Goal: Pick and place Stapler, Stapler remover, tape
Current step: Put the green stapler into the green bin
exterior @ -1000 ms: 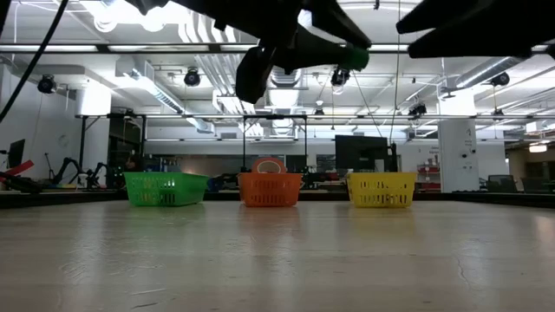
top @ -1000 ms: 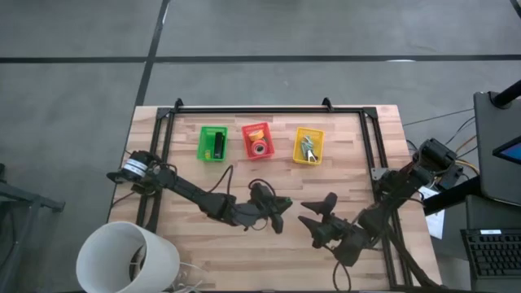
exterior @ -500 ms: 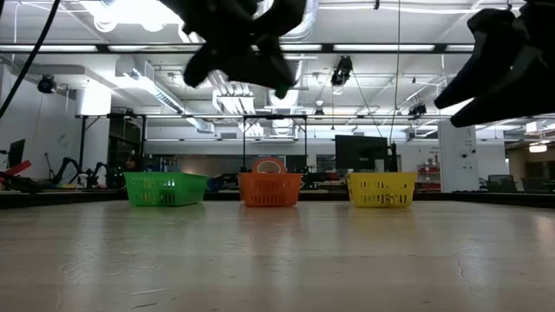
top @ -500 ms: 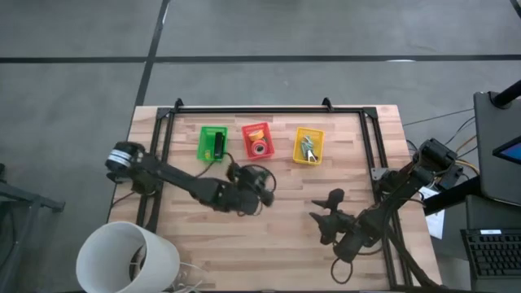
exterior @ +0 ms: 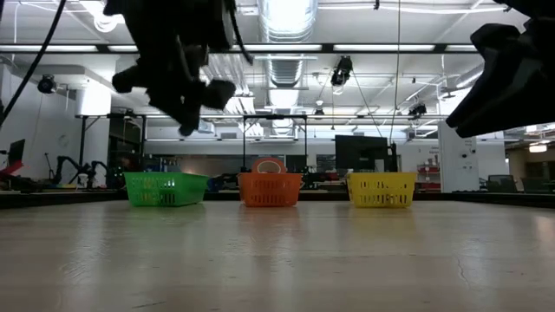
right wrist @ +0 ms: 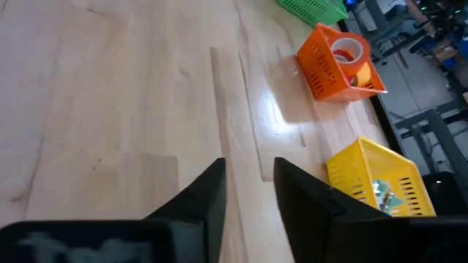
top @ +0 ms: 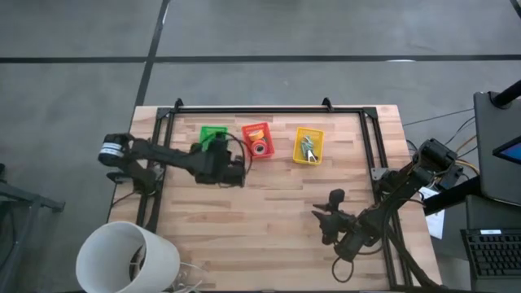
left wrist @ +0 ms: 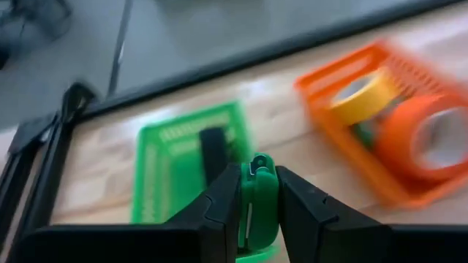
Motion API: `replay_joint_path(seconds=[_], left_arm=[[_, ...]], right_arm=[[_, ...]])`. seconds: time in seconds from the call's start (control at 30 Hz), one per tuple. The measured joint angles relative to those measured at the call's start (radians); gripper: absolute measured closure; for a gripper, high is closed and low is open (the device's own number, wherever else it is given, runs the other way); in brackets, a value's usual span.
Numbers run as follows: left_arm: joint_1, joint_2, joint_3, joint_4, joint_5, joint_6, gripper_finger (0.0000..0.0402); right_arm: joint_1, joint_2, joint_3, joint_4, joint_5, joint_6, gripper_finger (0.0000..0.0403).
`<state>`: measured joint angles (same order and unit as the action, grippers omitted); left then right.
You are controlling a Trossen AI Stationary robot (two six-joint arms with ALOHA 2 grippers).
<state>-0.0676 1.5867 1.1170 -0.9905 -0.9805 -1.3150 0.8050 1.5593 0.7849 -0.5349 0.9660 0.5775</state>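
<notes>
The right hand [top: 326, 218] hangs over the near right of the tabletop [top: 269, 236], its fingers [right wrist: 201, 197] narrowly parted on nothing. Farther back, the left hand [left wrist: 257, 212] grips a small green object [left wrist: 257, 191] just before the green basket [top: 213, 142] holding the stapler [left wrist: 213, 150]. The tape [left wrist: 420, 139] lies in the orange basket [top: 257, 140].

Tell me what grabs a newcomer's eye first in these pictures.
Three bright baskets in a row along the table's far edge: a green basket, an orange basket with tape rolls, and a yellow basket. The left gripper hangs by the green one, clamped on a small green object.
</notes>
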Motion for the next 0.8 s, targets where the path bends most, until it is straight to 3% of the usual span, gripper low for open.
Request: replay_joint_path(seconds=[0.17, 0.4, 0.67, 0.8], left_arm=[[0.150, 0.005, -0.068, 0.014, 0.164, 0.039, 0.0322], [0.289, 0.005, -0.131, 0.084, 0.288, 0.145, 0.0321], [0.329, 0.006, -0.161, 0.143, 0.311, 0.185, 0.0319], [0.328, 0.006, -0.165, 0.162, 0.332, 0.233, 0.0292]], right_arm=[[0.000, 0.000, -0.001, 0.000, -0.006, 0.000, 0.0349], [-0.001, 0.000, -0.002, 0.001, -0.002, -0.001, 0.0391], [0.000, 0.000, -0.003, 0.001, 0.001, -0.001, 0.0394], [0.000, 0.000, -0.003, 0.001, -0.004, -0.001, 0.0394]])
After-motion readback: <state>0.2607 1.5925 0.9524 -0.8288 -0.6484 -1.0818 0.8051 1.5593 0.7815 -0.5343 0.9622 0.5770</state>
